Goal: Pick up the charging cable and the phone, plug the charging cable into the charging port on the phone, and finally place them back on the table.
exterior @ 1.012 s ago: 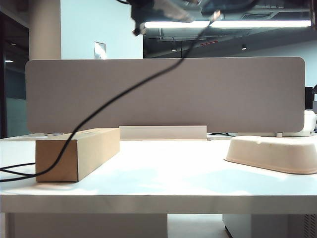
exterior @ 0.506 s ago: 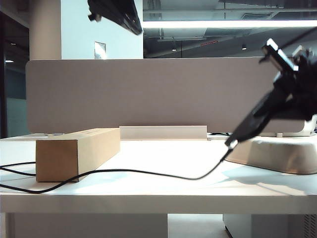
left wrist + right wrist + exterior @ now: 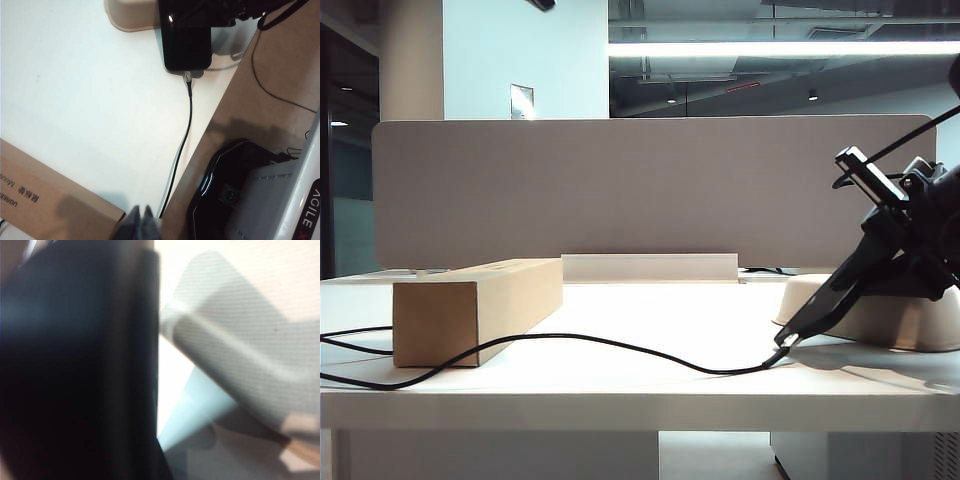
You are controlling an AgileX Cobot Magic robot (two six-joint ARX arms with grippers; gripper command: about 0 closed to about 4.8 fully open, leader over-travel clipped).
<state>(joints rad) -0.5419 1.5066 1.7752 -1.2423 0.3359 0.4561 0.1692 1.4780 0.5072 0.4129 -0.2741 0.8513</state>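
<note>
R gripper at 3 o'clock, clamped on phone, tilted, low end near table. Charging cable plugged in, trailing toward 9. L gripper closed, empty.

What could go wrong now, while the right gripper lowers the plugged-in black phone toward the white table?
1. The glossy black phone, tilted in the right gripper, has its plug end lowest; landing there could bend the silvery plug.
2. It hangs close to the cream oval tray and might knock it.
3. The thin black charging cable trails past the brown cardboard box; if it catches there, it may unplug. The left gripper is shut and empty.
</note>
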